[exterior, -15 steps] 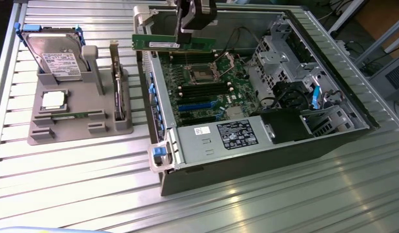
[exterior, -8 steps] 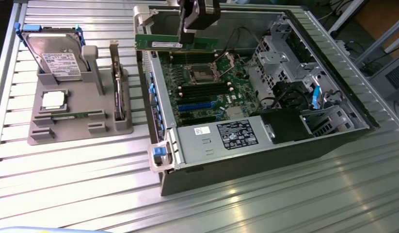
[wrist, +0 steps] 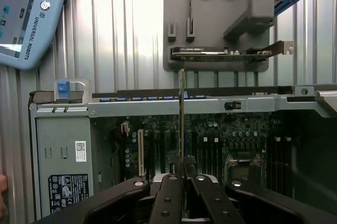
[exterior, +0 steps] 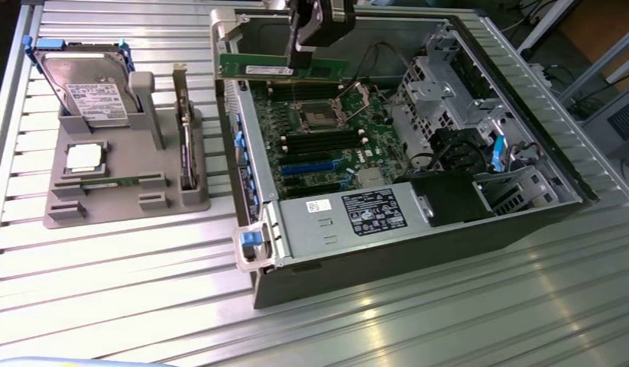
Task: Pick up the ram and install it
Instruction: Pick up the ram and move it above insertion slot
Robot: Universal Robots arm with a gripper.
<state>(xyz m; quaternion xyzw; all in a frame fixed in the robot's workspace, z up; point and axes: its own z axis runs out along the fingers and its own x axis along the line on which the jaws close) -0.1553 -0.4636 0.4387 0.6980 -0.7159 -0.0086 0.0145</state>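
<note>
Mid-install — gripper (wrist: 182,174) clamped on the ram (exterior: 261,70) above the motherboard (exterior: 340,115) — needing square alignment with the memory slots (exterior: 312,142)

Bright, even light from above. Strong glare on ribbed metal surface (exterior: 416,313). Inside computer case (exterior: 396,264) dimmer, soft shadows. My hand (wrist: 182,170) dark silhouette in wrist view.
</note>
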